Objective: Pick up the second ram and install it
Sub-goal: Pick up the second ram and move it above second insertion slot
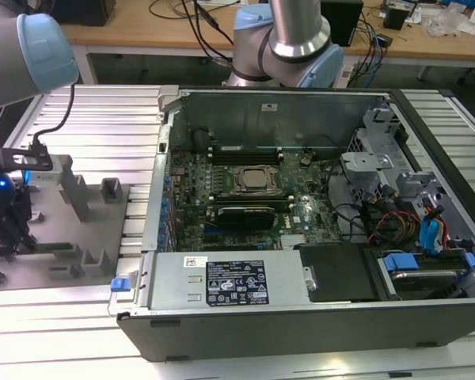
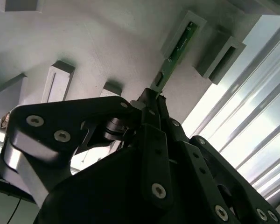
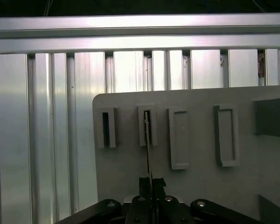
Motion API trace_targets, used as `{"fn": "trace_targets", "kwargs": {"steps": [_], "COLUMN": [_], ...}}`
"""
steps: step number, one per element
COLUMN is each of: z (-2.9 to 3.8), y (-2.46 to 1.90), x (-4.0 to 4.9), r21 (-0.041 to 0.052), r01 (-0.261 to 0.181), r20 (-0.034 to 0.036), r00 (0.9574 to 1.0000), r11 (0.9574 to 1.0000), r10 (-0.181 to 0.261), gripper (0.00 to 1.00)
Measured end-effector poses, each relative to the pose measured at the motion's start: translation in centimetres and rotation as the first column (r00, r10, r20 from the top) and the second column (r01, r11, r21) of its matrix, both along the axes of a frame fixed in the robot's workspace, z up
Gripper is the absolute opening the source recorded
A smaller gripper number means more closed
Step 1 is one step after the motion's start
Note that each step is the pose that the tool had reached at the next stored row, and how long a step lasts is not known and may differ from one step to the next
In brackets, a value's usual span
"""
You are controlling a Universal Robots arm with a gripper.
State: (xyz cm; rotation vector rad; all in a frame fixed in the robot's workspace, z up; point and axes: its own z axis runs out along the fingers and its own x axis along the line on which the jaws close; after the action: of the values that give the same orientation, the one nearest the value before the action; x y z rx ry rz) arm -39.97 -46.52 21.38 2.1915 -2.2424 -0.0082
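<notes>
One slim, flat, dark green memory stick, the second ram, stands in a narrow grey slot holder on a grey plastic tray. The robot's black two-fingered hand pinches the stick around its middle, its fingers pressed against either face.

In the exterior view the tray sits at the frame's left edge on the ribbed aluminium surface, with the hand low over it. The open black computer case fills the centre and right of the frame. Its green motherboard is exposed and lies well apart from the tray.

The holder appears built to keep the stick on edge, so that fingers can close on its broad faces instead of prying it off a flat surface. The grip across the thin dimension looks chosen for the same reason.

In the first wrist view the stick reads as a hairline, seen edge-on, running straight from the slot to the hand. By that line its long axis appears to run from holder to fingertips, roughly parallel to the tray's face, with one end down in the slot and the middle in the grip. The far end looks seated in the holder, so the pickup seems begun and not yet complete.
</notes>
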Motion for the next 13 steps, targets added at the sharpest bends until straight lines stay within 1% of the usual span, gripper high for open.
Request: {"fn": "trace_targets", "kwargs": {"steps": [1,4,5,7,10,11,13], "z": [0.19,1.44,1.96,2.55,4.23,4.67,6.16], "y": [0.01,0.01,0.02,0.02,0.04,0.04,0.07], "x": [0.0,0.0,0.0,0.0,0.0,0.0,0.0], "r21": [-0.0004,-0.0025,-0.0034,-0.0043,-0.0064,-0.0068,-0.0096], "r01": [0.0,0.0,0.0,0.0,0.0,0.0,0.0], "r20": [0.0001,0.0001,0.0,0.0001,0.0,0.0001,0.0], "r00": [1.0,1.0,1.0,1.0,1.0,1.0,1.0], "r11": [1.0,1.0,1.0,1.0,1.0,1.0,1.0], "r10": [0.0,0.0,0.0,0.0,0.0,0.0,0.0], "gripper": [0.13,0.13,0.13,0.13,0.13,0.13,0.13]}}
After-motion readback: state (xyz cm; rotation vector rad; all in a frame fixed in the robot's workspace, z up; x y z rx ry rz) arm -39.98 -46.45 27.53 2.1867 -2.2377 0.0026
